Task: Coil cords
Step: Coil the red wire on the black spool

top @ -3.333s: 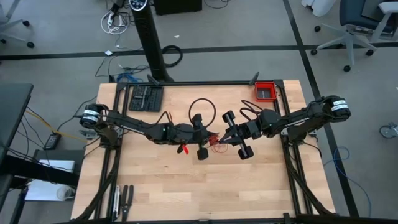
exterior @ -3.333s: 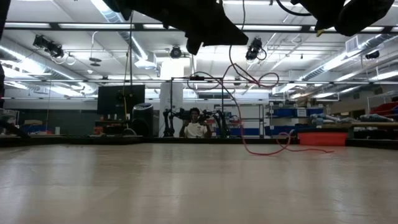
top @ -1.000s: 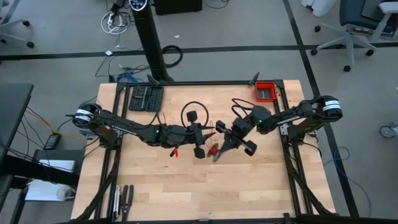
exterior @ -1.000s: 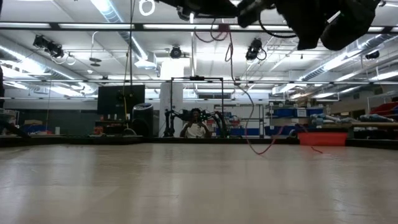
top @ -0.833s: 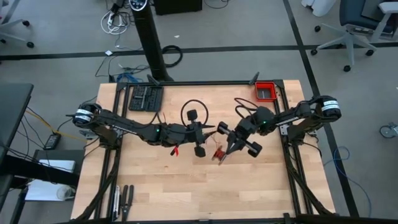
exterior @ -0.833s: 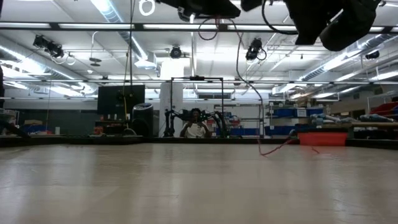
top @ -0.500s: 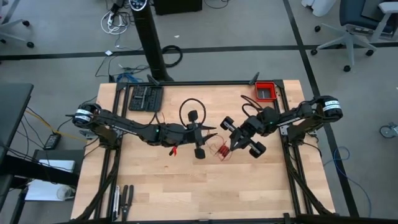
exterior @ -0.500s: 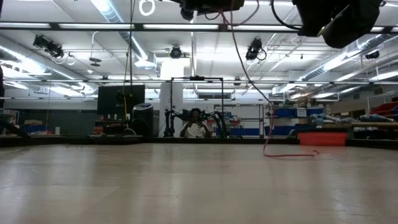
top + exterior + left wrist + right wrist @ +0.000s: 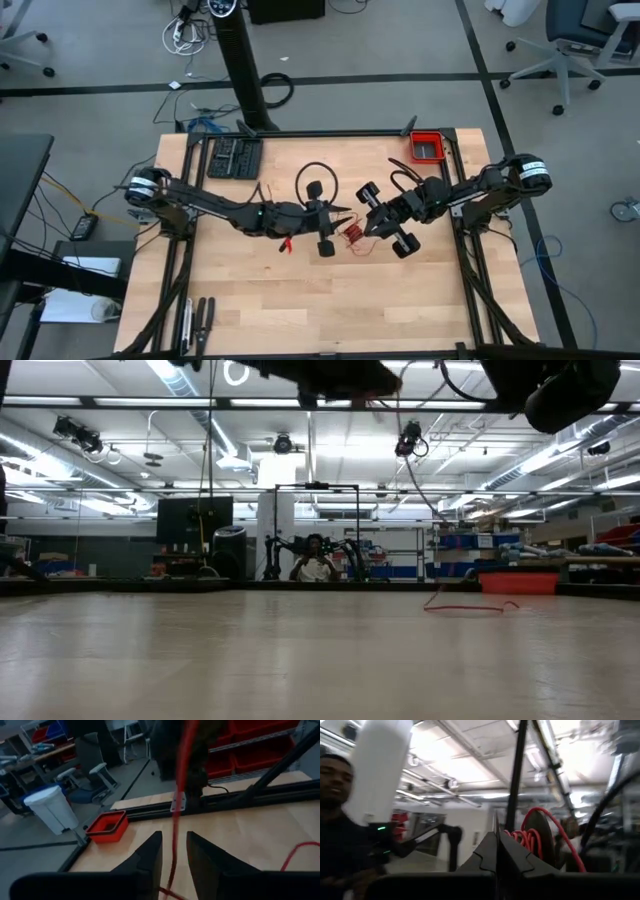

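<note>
high view: the thin bright red cord (image 9: pixel 356 236) sits near the middle of the light wooden table (image 9: pixel 300 310), gathered in small loops just between the two grippers. in the low view a strand of it (image 9: pixel 470 607) lies on the far part of the table top, and another part goes up out of the picture. in the left wrist view the red strand (image 9: pixel 179 805) runs straight through the narrow gap between the two dark fingers (image 9: pixel 145 860) of the left gripper (image 9: pixel 173 851); these fingers stand a little apart, and i cannot tell if they press the strand or only let it pass. in the right wrist view several red loops (image 9: pixel 530 837) are bundled just beyond the tips of the right gripper (image 9: pixel 497 851), whose fingers are pressed together; the cord seems to start at their tips, so it looks pinched there.

in the high view the left gripper (image 9: pixel 338 222) comes in from the left side and the right gripper (image 9: pixel 371 228) from the right side; both meet at the cord, near each other but apart. a thicker black cable loop (image 9: pixel 318 176) curves above the left wrist. a small red rectangular bin (image 9: pixel 428 147) stands at the far right corner of the table, well apart from the cord, and a black flat tray (image 9: pixel 233 157) lies at the far left part. in the right wrist view a person in dark clothes (image 9: pixel 340 845) shows at the side.
</note>
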